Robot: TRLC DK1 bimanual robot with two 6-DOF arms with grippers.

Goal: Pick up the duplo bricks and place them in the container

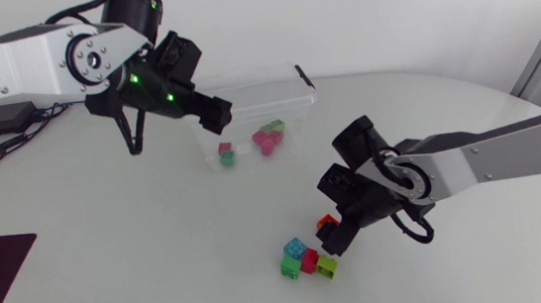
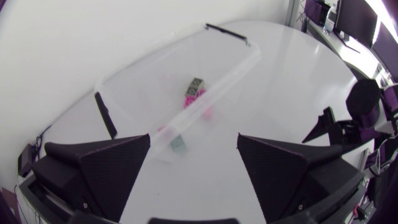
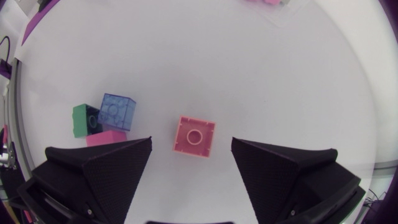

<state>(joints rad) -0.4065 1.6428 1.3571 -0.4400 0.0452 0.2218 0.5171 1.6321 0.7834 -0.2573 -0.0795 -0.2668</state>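
Right wrist view shows a red duplo brick point(image 3: 194, 137) on the surface between your right end effector's point(image 1: 338, 232) spread fingers, ungripped. Some bricks point(image 1: 267, 137) lie in the clear container point(image 1: 298, 109) and a cluster point(image 1: 306, 259) lies outside. Your left end effector point(image 1: 215, 115) hangs open beside the container.

In the head view, the right end effector point(image 1: 337, 233) is covering part of the red brick point(image 1: 327, 222). The left end effector point(image 1: 213, 114) is hiding part of the clear container point(image 1: 290, 98)'s rim. The bricks inside it point(image 1: 267, 138) are showing too small to count, and in the left wrist view they are blurring behind the clear wall. In the right wrist view, the picture's edge is cutting off the container ahead. There the blue brick point(image 3: 116, 112) is overlapping the green brick point(image 3: 79, 119), and a finger is hiding most of a second red brick point(image 3: 106, 137).
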